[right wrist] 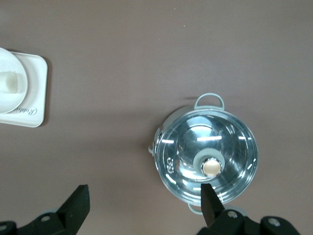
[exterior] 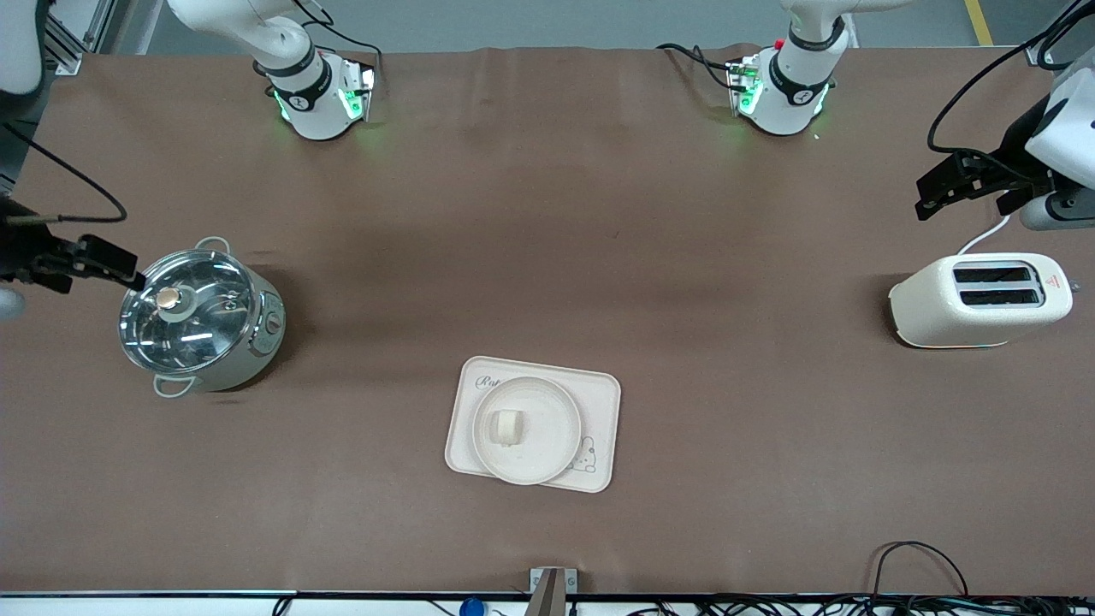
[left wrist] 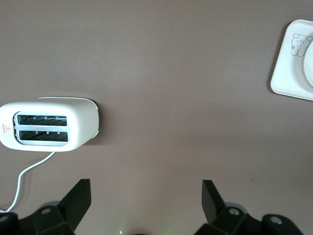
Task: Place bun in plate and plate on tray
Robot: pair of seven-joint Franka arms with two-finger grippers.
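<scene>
The off-white bun [exterior: 506, 427] lies in the round cream plate [exterior: 552, 449]. The plate sits on the rectangular tray [exterior: 601, 402] with "Rabbit" lettering, at the table's middle, near the front camera. My left gripper [exterior: 934, 193] is open and empty, up over the table by the toaster at the left arm's end; it also shows in the left wrist view [left wrist: 145, 196]. My right gripper [exterior: 107, 262] is open and empty, up beside the pot's rim at the right arm's end; it also shows in the right wrist view [right wrist: 144, 200]. The right wrist view shows the bun [right wrist: 10, 82], plate [right wrist: 7, 61] and tray [right wrist: 38, 88].
A cream two-slot toaster [exterior: 979, 299] with a white cord stands at the left arm's end. A pale grey-green pot with a glass lid [exterior: 198, 315] stands at the right arm's end. The tray's rabbit corner [left wrist: 288, 78] shows in the left wrist view.
</scene>
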